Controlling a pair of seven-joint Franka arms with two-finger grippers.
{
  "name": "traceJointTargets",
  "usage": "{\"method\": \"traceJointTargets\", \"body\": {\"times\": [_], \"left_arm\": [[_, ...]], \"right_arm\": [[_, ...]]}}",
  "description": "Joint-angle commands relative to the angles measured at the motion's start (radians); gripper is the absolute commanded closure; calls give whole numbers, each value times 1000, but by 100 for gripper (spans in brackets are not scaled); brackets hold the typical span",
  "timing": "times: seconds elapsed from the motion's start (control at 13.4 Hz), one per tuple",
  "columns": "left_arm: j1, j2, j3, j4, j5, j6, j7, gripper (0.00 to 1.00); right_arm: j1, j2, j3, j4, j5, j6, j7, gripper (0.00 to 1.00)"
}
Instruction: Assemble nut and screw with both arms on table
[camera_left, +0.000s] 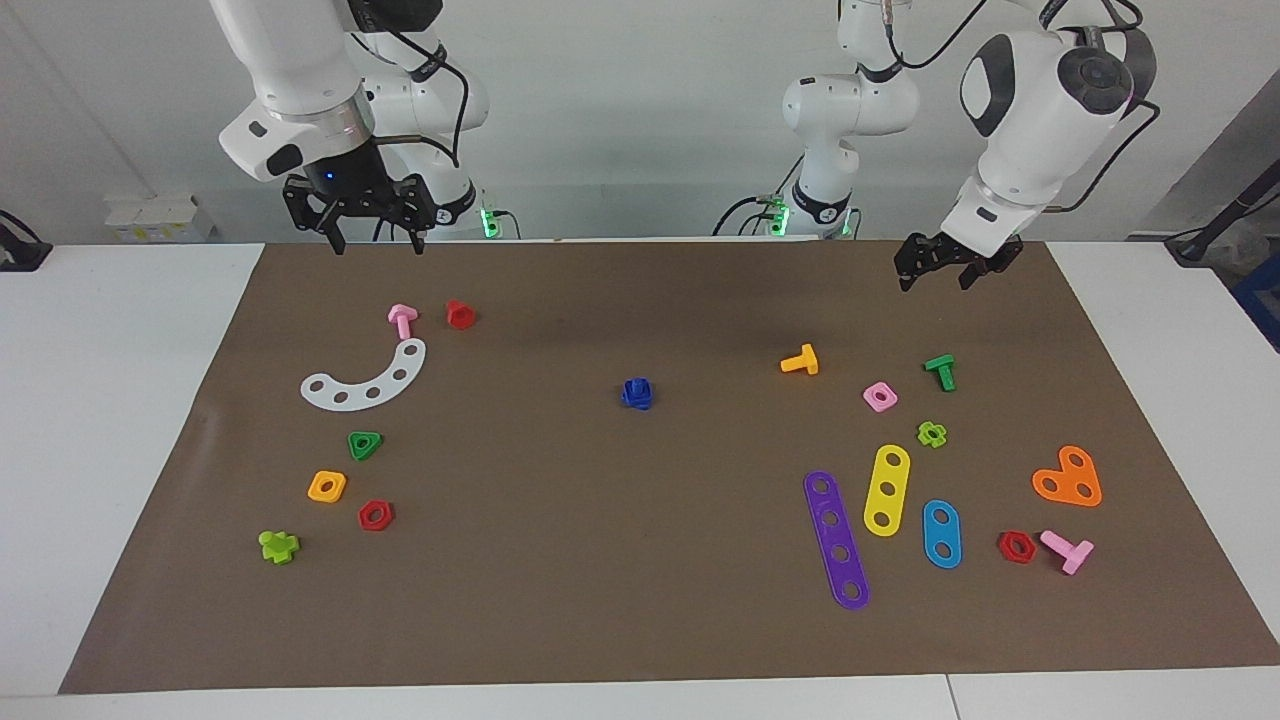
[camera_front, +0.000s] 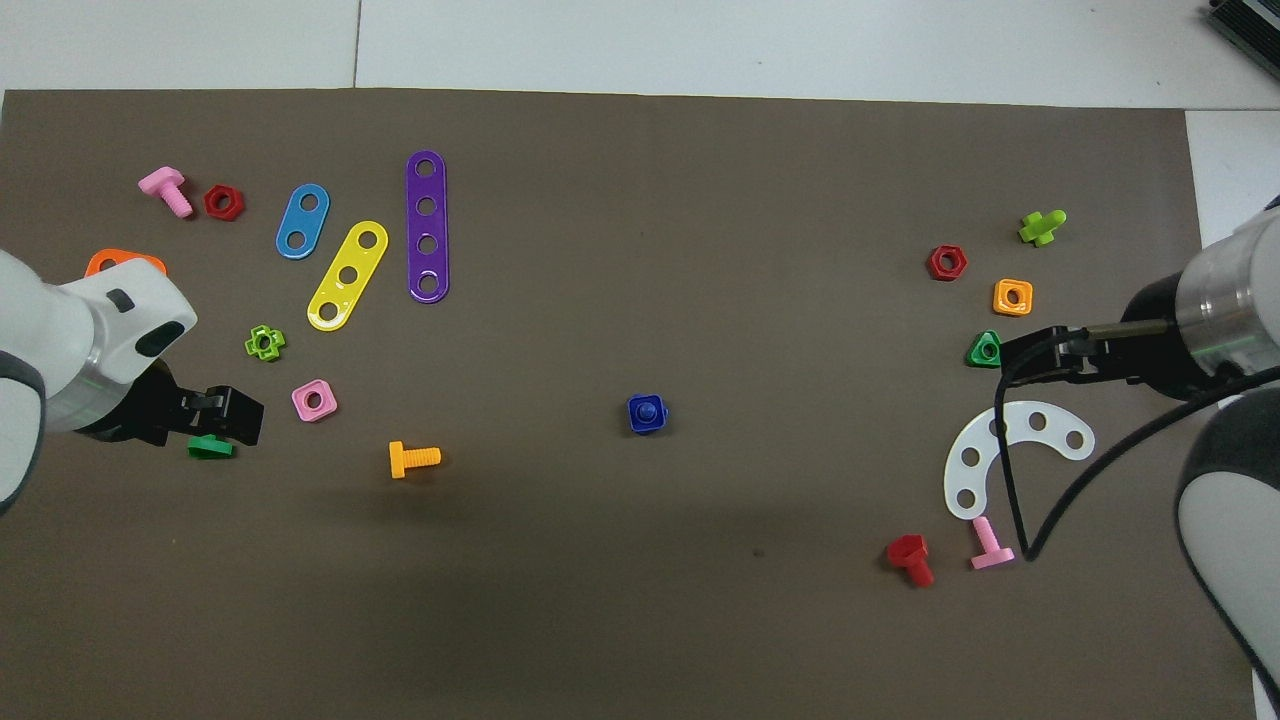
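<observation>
The blue nut (camera_front: 635, 424) lies at the middle of the brown mat (camera_front: 640, 600) on the table, with the blue screw (camera_front: 648, 409) sitting in its hole. The joined pair also shows in the facing view (camera_left: 637, 394). No gripper touches it. My left gripper (camera_left: 936, 282) is open and empty, raised over the mat, at the left arm's end; in the overhead view (camera_front: 238, 416) it covers part of a green screw. My right gripper (camera_left: 378, 244) is open and empty, raised over the mat at the right arm's end.
At the left arm's end lie an orange screw (camera_left: 800, 361), pink square nut (camera_left: 879, 396), green screw (camera_left: 941, 371), and purple (camera_left: 837, 539), yellow and blue strips. At the right arm's end lie a white arc (camera_left: 366, 381), pink and red screws, and a green triangular nut (camera_left: 364, 444).
</observation>
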Motion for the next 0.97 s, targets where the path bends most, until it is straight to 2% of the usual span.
{"method": "traceJointTargets", "body": {"times": [0.0, 0.45, 0.89], "left_arm": [[7, -5, -5, 48, 22, -17, 10, 2], [9, 4, -2, 151, 23, -48, 4, 0], [7, 10, -2, 170, 22, -23, 7, 0]], "right_arm": [[-14, -8, 2, -7, 22, -11, -35, 0], [-14, -8, 2, -7, 22, -11, -34, 0], [-14, -8, 2, -7, 22, -11, -34, 0]]}}
